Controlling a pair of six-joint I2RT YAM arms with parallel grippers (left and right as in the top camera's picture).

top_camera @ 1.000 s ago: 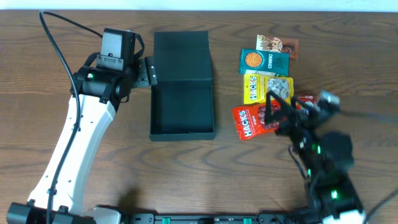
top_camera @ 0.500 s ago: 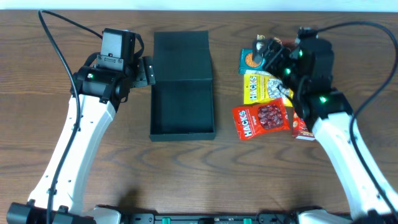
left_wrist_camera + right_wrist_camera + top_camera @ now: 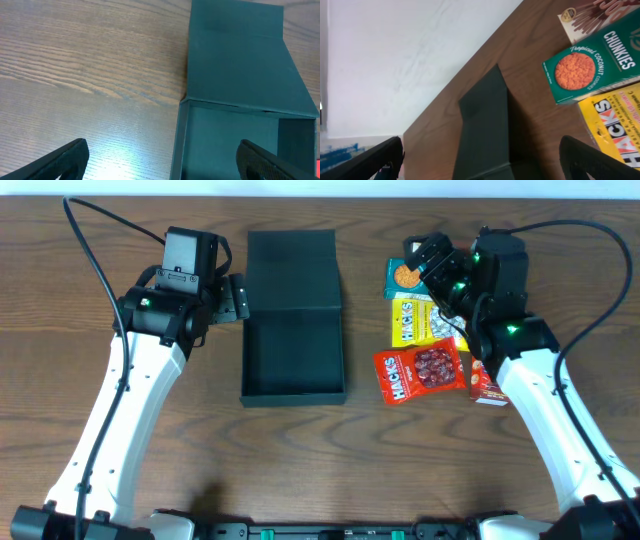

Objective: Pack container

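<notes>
The container (image 3: 293, 352) sits just to the 9 o'clock side of the bench (image 3: 560, 240) centre. Its tray is empty and its hinged flap (image 3: 292, 268) is folded flat toward 12 o'clock. That leaves the whole mouth clear from above, which is presumably why it lies this way for packing.

The left tool (image 3: 236, 296) hangs at 9 o'clock of the hinge line, just beside the container's wall. Its jaws are spread wide and it holds nothing. From there it looks placed to steady the box or mind the flap, though no contact shows.

The right tool (image 3: 428, 260) hovers over the snack cluster at 3 o'clock of the container, jaws likewise spread wide and empty. I judge it is lining up its 1st pick, probably the green carton beneath it. The snacks lie flat and face up, touching or overlapping, so lifting 1 cleanly may disturb its neighbours.

Legible print:
- The green carton (image 3: 592, 62) reads "CHUNKIES" with "Tropical COCONUT" above an orange disc.
- The yellow packet (image 3: 425, 322) at 6 o'clock of it reads "HACKS".
- The red packet (image 3: 418, 372) further toward 6 o'clock also reads "HACKS".
- A box showing chocolate-coated sticks (image 3: 592, 15) lies at 12 o'clock of the carton, its name not readable.
- A red-and-white packet (image 3: 487, 387) is partly hidden by the right arm and unreadable.
</notes>
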